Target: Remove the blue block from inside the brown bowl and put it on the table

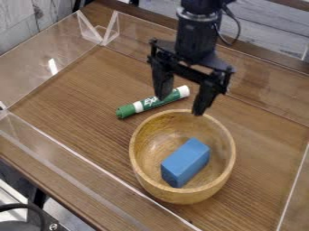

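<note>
A bright-blue block (185, 161) lies inside the light-brown wooden bowl (145, 141) at the front right of the dark wood-grain table (72, 99). My gripper (183, 94) hangs over the bowl's far rim, pointing straight down. Its two black fingers stand wide apart, open, with nothing between them. The left finger (160, 84) hides part of the marker's middle. The block lies a little in front of the fingertips and lower.
A green-and-white marker (146, 103) lies just behind and left of the bowl. Low clear acrylic walls (49, 65) edge the tabletop on all sides. A clear folded stand (99, 31) sits at the back left.
</note>
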